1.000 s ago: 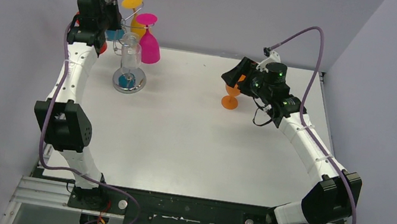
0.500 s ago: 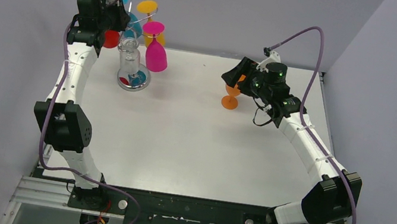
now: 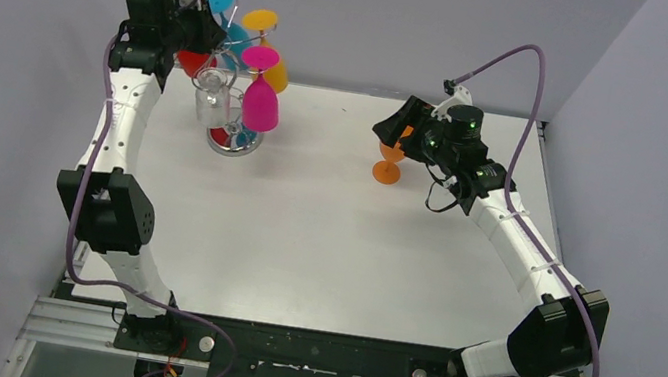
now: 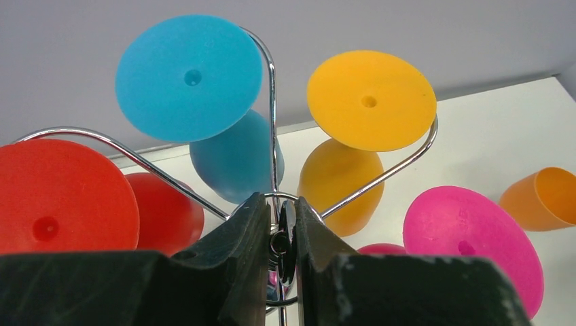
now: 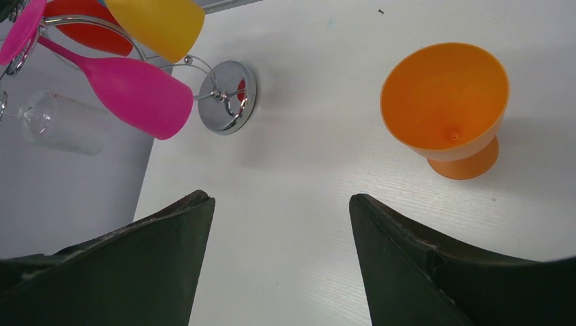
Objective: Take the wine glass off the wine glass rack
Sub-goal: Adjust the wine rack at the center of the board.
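**Q:** Left gripper (image 4: 282, 234) state?
**A:** I have it clenched on the wine glass rack (image 5: 227, 97) hub, far left of the table. My right gripper (image 5: 280, 198) gapes empty near the orange glass (image 5: 445, 109).
**Q:** Handling?
**A:** The pink wine glass (image 3: 260, 106) is probably light, slick plastic. I'd take the bowl near its stem and slide it outward.

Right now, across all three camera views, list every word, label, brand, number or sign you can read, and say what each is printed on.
None: no text shows in any view. The wine glass rack, the pink wine glass hanging on it, the orange wine glass and the right arm bear no lettering; its green lights are not signs.
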